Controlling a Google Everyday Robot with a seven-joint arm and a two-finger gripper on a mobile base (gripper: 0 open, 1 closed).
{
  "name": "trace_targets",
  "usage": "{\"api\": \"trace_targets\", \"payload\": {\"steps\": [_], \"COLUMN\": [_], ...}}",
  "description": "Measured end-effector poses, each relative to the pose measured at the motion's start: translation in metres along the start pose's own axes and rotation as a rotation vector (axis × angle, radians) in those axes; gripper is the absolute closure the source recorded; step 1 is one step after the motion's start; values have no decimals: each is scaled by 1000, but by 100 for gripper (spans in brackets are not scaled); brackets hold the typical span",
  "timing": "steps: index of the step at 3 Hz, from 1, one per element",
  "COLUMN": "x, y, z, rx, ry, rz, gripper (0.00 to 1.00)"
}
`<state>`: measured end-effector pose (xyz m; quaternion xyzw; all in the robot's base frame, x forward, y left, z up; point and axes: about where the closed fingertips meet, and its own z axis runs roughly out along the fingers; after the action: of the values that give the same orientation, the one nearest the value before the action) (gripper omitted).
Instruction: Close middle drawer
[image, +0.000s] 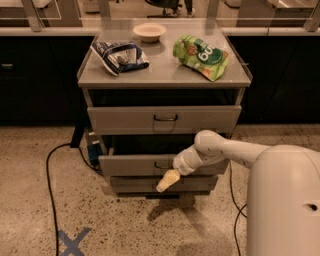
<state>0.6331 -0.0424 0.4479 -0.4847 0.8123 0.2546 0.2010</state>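
**Middle drawer (135, 165) pulled out, gripper (167, 181) at its front**

Its front stands forward of the top drawer (165, 119) above and the lowest drawer (200, 184) below. The gripper hangs just before this front, near the handle and slightly under it, tilted down. Its fingers are wide open and grasp nothing. On the desk (160, 75) lie a bowl (149, 31), a green bag (201, 56) and a dark blue bag (120, 56).

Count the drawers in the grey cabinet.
3. Top drawer, under the cabinet top; middle drawer, pulled out below it; bottom drawer, lowest. The gripper hangs by the middle drawer's lower edge.
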Motion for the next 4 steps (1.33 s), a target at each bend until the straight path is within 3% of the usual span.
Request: {"api": "trace_targets", "payload": {"steps": [1, 2, 4], "x": [-30, -35, 6], "y": [-26, -30, 6], "z": [-8, -9, -11], "rx": [53, 59, 16], "ry": [11, 8, -15], "rz": [-31, -35, 30], "gripper": [0, 0, 0]}}
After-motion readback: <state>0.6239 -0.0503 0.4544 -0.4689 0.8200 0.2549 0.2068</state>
